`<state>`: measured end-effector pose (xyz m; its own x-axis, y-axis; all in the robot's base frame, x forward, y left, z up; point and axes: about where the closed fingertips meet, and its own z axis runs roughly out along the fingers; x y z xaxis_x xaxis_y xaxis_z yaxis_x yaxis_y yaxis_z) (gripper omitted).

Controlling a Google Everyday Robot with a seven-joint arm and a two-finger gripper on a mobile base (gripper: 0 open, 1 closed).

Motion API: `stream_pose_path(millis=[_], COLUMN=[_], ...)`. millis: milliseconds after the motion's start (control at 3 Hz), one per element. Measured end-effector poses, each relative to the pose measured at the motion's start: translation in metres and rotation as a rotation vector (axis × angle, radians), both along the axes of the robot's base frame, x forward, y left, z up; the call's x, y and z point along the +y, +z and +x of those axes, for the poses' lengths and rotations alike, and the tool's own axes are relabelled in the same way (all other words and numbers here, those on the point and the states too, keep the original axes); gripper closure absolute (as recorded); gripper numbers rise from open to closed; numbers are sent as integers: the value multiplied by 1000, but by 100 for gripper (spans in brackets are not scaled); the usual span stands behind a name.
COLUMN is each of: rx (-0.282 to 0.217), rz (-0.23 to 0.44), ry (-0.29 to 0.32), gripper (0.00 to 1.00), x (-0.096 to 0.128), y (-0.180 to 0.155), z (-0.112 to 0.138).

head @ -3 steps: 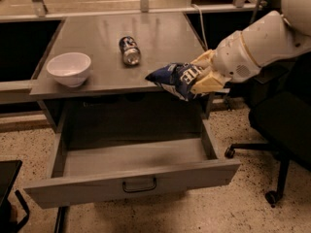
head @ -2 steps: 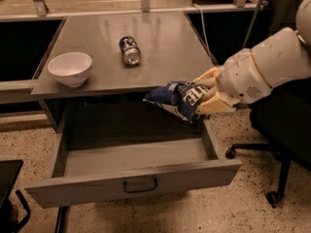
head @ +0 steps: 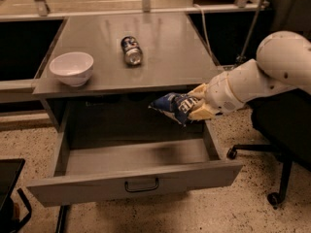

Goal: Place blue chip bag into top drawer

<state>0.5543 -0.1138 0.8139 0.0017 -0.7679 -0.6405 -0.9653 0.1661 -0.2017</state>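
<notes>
Above the grey metal top drawer (head: 87,189), right side
Your cream gripper (head: 197,107) clamped the crumpled blue foil chip bag (head: 171,106).

Arm (head: 252,79): smooth white rounded shells, large domed joint at 2 o'clock, grey seams at the wrist. Gripper (head: 194,103), 3 o'clock of centre: cream-yellow fingers.

We see dim, warm overhead light; glare sheens the tabletop (head: 165,47); shadow fills the recess behind the top drawer (head: 136,160); the gripper (head: 196,108), clamped on the blue chip bag (head: 170,106) over the drawer's right side, is brightly lit.
</notes>
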Motion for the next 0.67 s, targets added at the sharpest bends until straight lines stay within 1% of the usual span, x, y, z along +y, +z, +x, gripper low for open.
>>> stream_pose_path(millis=[333, 667], rx=[-10, -9], rz=[-13, -12], ry=[-22, -20], gripper=[100, 100], x=[21, 23], y=[-64, -67], z=[79, 81])
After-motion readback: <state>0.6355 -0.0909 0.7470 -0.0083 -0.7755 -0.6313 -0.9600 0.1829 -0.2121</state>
